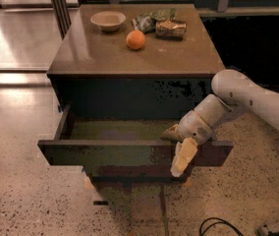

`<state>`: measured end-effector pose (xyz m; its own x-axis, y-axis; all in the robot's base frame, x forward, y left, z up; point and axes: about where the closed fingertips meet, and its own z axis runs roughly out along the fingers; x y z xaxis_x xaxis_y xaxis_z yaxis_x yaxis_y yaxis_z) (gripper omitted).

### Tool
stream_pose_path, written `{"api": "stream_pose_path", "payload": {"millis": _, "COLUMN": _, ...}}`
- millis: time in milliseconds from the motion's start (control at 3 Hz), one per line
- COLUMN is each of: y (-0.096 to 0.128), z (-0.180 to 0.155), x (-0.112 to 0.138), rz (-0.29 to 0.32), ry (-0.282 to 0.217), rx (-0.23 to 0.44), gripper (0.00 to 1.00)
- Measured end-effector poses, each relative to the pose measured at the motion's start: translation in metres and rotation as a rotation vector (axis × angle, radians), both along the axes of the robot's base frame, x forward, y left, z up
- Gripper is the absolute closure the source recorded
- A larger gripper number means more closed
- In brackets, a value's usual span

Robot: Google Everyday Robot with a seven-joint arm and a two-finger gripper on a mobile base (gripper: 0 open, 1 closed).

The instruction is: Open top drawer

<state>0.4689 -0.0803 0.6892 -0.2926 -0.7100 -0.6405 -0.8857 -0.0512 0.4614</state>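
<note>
The top drawer [105,154] of the dark-brown cabinet is pulled out, and its olive-brown inside [120,130] shows. My gripper [175,150] is at the right part of the drawer's front edge. One pale finger [183,157] hangs down over the outside of the front, and the other darker finger [171,132] sits inside the drawer. The fingers are open and straddle the front panel. My white arm [257,100] reaches in from the right.
On the cabinet top [179,58] lie a pale bowl [108,20], an orange [135,40] and crumpled snack bags [161,24]. A narrower lower drawer front [134,172] shows under the open drawer. A cable [218,226] lies on the speckled floor at the bottom right.
</note>
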Motion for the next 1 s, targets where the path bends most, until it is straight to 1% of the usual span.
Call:
{"api": "stream_pose_path", "payload": {"millis": 333, "y": -0.0055, "z": 0.0022, "x": -0.0242, "rz": 0.006, "ry": 0.05, "rx": -0.001, "gripper": 0.0}}
{"api": "stream_pose_path", "payload": {"millis": 667, "y": -0.0055, "z": 0.0022, "x": -0.0242, "rz": 0.006, "ry": 0.05, "rx": -0.001, "gripper": 0.0}}
{"api": "stream_pose_path", "payload": {"millis": 1000, "y": -0.0017, "z": -0.0002, "x": -0.0247, "rz": 0.023, "ry": 0.072, "rx": -0.015, "gripper": 0.0}}
